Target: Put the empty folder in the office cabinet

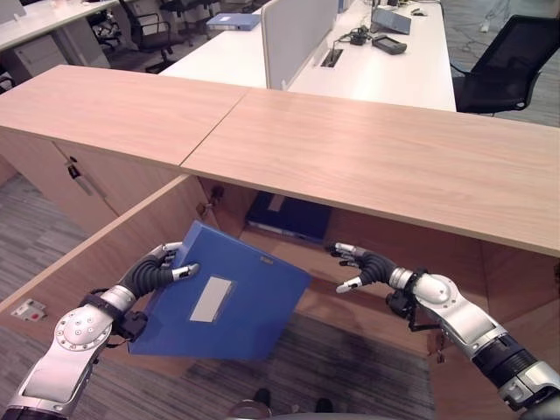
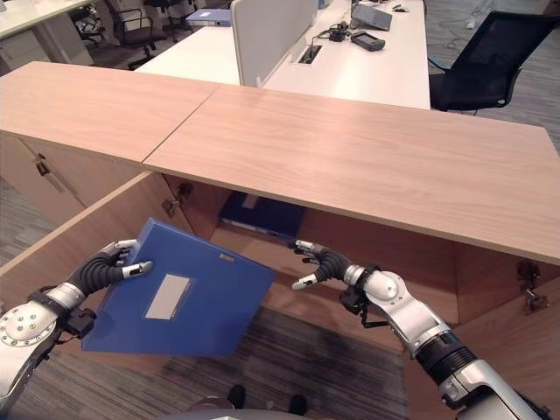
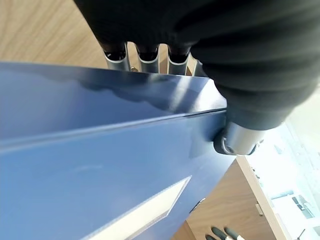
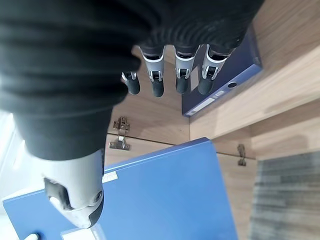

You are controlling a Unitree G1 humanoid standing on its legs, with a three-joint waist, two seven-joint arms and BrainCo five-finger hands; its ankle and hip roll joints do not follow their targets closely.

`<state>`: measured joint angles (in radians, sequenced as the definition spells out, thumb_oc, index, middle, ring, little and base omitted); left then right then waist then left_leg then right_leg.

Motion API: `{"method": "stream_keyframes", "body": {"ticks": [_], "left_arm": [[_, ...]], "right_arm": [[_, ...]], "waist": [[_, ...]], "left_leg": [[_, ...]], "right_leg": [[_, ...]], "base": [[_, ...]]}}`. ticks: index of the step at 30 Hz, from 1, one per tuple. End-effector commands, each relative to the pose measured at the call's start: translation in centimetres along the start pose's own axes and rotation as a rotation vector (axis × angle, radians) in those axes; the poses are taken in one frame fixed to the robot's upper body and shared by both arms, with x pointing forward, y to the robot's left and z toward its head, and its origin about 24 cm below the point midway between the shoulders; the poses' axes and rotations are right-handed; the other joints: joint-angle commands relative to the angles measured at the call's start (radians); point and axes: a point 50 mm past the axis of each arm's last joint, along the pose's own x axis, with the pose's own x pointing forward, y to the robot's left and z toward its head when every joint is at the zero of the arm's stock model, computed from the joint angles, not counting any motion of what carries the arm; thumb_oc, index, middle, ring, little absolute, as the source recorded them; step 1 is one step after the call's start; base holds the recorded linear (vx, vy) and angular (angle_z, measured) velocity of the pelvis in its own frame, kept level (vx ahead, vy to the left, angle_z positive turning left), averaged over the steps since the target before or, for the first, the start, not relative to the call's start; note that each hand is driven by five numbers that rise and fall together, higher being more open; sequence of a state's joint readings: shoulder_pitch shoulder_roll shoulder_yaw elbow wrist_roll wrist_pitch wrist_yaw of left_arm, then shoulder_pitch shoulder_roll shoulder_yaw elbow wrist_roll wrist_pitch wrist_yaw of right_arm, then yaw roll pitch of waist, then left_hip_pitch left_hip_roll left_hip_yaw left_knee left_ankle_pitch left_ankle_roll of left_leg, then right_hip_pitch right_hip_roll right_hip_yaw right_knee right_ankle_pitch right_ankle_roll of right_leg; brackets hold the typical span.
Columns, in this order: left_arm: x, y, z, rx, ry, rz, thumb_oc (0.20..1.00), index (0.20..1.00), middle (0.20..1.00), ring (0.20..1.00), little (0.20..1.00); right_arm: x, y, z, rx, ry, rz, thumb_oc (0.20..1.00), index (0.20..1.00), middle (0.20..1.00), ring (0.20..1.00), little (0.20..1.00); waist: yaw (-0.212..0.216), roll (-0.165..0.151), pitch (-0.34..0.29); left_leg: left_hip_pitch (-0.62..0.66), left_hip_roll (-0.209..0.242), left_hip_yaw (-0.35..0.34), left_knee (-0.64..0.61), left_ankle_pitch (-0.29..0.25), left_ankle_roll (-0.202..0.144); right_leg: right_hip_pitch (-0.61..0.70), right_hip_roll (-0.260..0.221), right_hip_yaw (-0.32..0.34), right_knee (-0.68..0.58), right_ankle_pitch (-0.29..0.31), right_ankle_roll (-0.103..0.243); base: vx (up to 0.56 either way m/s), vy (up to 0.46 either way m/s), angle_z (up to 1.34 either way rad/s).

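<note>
The left hand grips the top left corner of the blue folder, fingers behind and thumb on the front, holding it tilted before the open cabinet. To its right, the right hand hovers clear, fingers relaxed and holding nothing. Another folder lies flat inside the cabinet.
</note>
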<state>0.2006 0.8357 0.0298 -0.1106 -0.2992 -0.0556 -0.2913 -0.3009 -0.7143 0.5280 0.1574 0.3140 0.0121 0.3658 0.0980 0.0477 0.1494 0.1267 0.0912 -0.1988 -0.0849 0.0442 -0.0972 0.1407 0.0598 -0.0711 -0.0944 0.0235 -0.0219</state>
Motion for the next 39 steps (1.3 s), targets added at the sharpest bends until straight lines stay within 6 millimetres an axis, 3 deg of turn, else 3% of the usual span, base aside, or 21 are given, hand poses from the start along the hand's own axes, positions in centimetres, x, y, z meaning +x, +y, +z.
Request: {"method": "stream_keyframes", "body": {"ticks": [1,7,13,19,23,27,34,39], "left_arm": [[0.5,1.5,2.8,0.058,-0.145,0.007,0.2,0.2,0.2,0.2,0.2],[0.5,1.8,2.7,0.089,-0.132,0.018,0.2,0.2,0.2,0.2,0.2],[0.6,1.8,2.8,0.078,-0.14,0.024,0.2,0.2,0.2,0.2,0.2],[0.9,1.7,3.4,0.04,-0.18,0.019,0.2,0.2,0.2,0.2,0.2],[1.3,1.4,4.0,0.008,-0.215,0.01,0.2,0.2,0.2,0.2,0.2],[1.7,1.0,5.2,0.011,-0.269,-0.018,0.2,0.2,0.2,0.2,0.2],[2.3,-0.3,6.9,0.001,-0.34,-0.124,0.2,0.2,0.2,0.2,0.2],[2.9,-1.5,10.6,0.036,-0.486,-0.245,0.2,0.2,0.2,0.2,0.2]], "right_arm": [[1.4,0.3,2.7,-0.045,-0.121,0.027,1.0,1.0,1.0,1.0,1.0],[1.5,-0.5,5.1,-0.073,-0.223,-0.022,1.0,1.0,1.0,1.0,1.0],[1.6,-0.2,6.3,-0.092,-0.266,0.001,1.0,1.0,1.0,1.0,1.0],[2.6,0.7,6.5,-0.098,-0.263,0.045,1.0,1.0,1.0,1.0,1.0],[4.1,2.1,5.3,-0.082,-0.206,0.094,1.0,1.0,1.0,1.0,1.0],[5.6,3.6,5.6,-0.071,-0.209,0.135,1.0,1.0,1.0,1.0,1.0],[6.5,3.7,6.3,-0.094,-0.228,0.112,1.0,1.0,1.0,1.0,1.0],[7.7,5.0,7.2,-0.136,-0.241,0.178,1.0,1.0,1.0,1.0,1.0]], "waist": [[-0.002,-0.064,-0.05],[-0.001,-0.064,-0.057],[-0.002,-0.064,-0.058],[0.0,-0.066,-0.061],[0.005,-0.066,-0.061],[0.011,-0.066,-0.062],[0.01,-0.068,-0.064],[0.013,-0.073,-0.067]], "left_leg": [[-0.039,-0.009,-0.001,0.024,-0.019,0.002],[-0.037,-0.01,-0.001,0.024,-0.021,0.004],[-0.037,-0.011,0.0,0.024,-0.022,0.004],[-0.04,-0.012,-0.004,0.024,-0.021,0.005],[-0.047,-0.016,-0.006,0.028,-0.014,0.006],[-0.041,-0.014,-0.01,0.026,-0.022,0.007],[-0.048,-0.019,-0.01,0.025,-0.014,0.009],[-0.043,-0.019,-0.011,0.023,-0.016,0.008]], "right_leg": [[0.033,-0.032,-0.023,0.007,-0.093,0.052],[0.034,-0.033,-0.021,0.007,-0.093,0.052],[0.034,-0.035,-0.022,0.007,-0.093,0.051],[0.034,-0.035,-0.023,0.007,-0.093,0.049],[0.031,-0.037,-0.024,0.007,-0.088,0.048],[0.036,-0.034,-0.025,0.007,-0.094,0.047],[0.031,-0.036,-0.028,0.007,-0.087,0.048],[0.036,-0.036,-0.028,0.007,-0.09,0.05]], "base": [[0.0,0.0,0.0],[0.0,0.0,0.0],[0.0,0.0,0.0],[0.0,0.0,0.0],[0.0,-0.002,0.01],[0.01,-0.005,0.0],[0.01,-0.001,0.0],[0.01,-0.002,0.02]]}}
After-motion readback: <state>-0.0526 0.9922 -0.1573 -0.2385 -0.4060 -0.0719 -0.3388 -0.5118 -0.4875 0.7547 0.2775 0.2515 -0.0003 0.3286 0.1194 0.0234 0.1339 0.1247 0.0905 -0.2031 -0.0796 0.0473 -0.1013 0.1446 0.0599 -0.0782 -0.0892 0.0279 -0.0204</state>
